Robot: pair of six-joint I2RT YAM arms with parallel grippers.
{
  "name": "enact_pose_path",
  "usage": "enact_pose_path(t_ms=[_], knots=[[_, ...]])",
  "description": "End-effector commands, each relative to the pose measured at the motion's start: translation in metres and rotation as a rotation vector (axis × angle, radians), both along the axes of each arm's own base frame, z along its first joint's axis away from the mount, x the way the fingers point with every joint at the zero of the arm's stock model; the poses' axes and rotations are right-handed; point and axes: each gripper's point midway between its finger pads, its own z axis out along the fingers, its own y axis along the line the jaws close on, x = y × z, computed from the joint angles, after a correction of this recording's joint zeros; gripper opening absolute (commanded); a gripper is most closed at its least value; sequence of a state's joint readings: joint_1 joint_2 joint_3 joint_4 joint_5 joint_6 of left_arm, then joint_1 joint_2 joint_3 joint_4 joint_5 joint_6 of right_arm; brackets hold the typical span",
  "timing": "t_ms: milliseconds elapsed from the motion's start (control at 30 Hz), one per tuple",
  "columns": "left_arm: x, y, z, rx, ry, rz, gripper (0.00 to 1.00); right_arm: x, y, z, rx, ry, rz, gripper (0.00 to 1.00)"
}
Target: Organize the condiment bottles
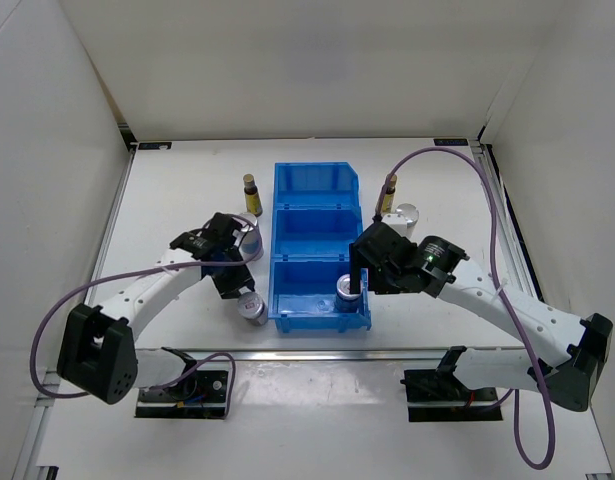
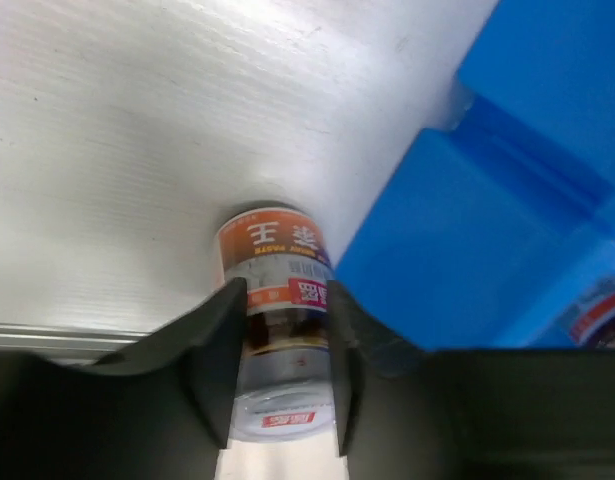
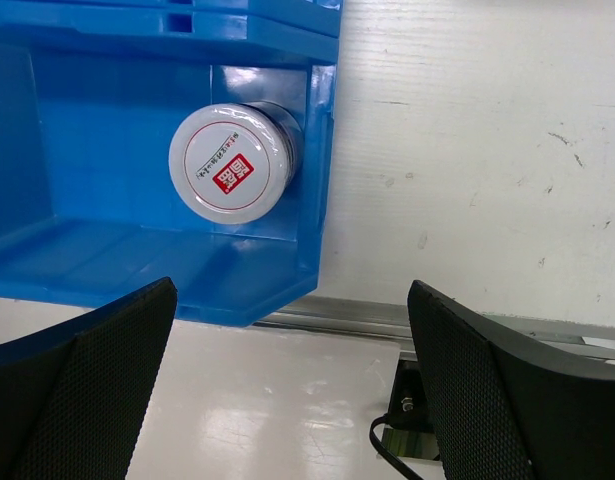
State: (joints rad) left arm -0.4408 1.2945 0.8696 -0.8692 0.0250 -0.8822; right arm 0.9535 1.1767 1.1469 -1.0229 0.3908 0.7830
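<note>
Left wrist view showed my left gripper (image 2: 282, 310) clamped on a short silver-lidded jar (image 2: 272, 240), a finger pressed to each side, just off the 7 o'clock corner of the blue bin (image 2: 507, 240). A second jar (image 3: 230, 162) sat in the bin's 6 o'clock compartment, at its 5 o'clock corner. My right gripper (image 3: 292, 300) hung near that corner, jaws spread wide, holding nothing.

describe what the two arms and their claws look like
Both arms are white shells with black joints and black bases: left arm, right arm. A purple cable loops off each. The left claw is smooth matte black; the right claw is black with a fine dotted texture.
</note>
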Motion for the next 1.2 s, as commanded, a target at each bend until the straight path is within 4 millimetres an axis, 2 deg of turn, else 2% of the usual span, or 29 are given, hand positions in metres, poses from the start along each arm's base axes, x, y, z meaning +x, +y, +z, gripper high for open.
enact_pose_path(t_ms=[0, 100, 233, 267, 300, 367, 400, 433, 467, 533, 633, 867, 1167], knots=[[0.005, 0.001, 0.021, -0.005, -0.086, -0.027, 0.43, 0.0, -0.006, 0.002, -0.003, -0.019, -0.026, 0.99], [0.001, 0.004, 0.025, 0.003, -0.076, -0.035, 0.28, 0.0, -0.006, 0.002, 0.002, -0.017, -0.034, 0.99], [0.002, 0.01, 0.04, 0.022, -0.112, -0.034, 0.27, -0.001, -0.007, -0.001, -0.006, -0.012, -0.034, 0.99], [0.003, 0.011, 0.043, 0.03, -0.115, -0.031, 0.3, -0.001, -0.007, -0.001, -0.006, -0.012, -0.034, 0.99], [0.002, 0.015, 0.042, 0.049, -0.113, -0.036, 0.4, -0.001, -0.007, -0.001, -0.006, -0.012, -0.034, 0.99], [0.004, 0.012, 0.047, 0.04, -0.115, -0.05, 0.51, -0.001, -0.007, -0.001, -0.006, -0.012, -0.034, 0.99], [0.003, 0.01, 0.048, 0.031, -0.111, -0.054, 0.6, -0.001, -0.007, -0.001, -0.006, -0.012, -0.034, 0.99], [0.002, 0.008, 0.048, 0.022, -0.107, -0.058, 0.82, -0.001, -0.007, -0.001, -0.006, -0.012, -0.034, 0.99], [-0.001, 0.003, 0.049, 0.0, -0.097, -0.065, 0.91, -0.001, -0.007, -0.001, -0.006, -0.012, -0.034, 0.99], [-0.003, 0.0, 0.049, -0.004, -0.096, -0.068, 1.0, -0.002, -0.009, -0.005, -0.015, -0.006, -0.034, 0.99], [-0.006, -0.005, 0.051, -0.009, -0.104, -0.091, 1.0, -0.002, -0.009, -0.005, -0.01, -0.005, -0.042, 0.99], [-0.016, -0.022, 0.041, -0.017, -0.048, -0.112, 1.0, -0.002, -0.009, -0.005, -0.01, -0.005, -0.042, 0.99], [-0.025, -0.023, 0.021, 0.02, 0.032, -0.023, 1.0, -0.003, -0.01, -0.008, -0.018, 0.0, -0.042, 0.99]])
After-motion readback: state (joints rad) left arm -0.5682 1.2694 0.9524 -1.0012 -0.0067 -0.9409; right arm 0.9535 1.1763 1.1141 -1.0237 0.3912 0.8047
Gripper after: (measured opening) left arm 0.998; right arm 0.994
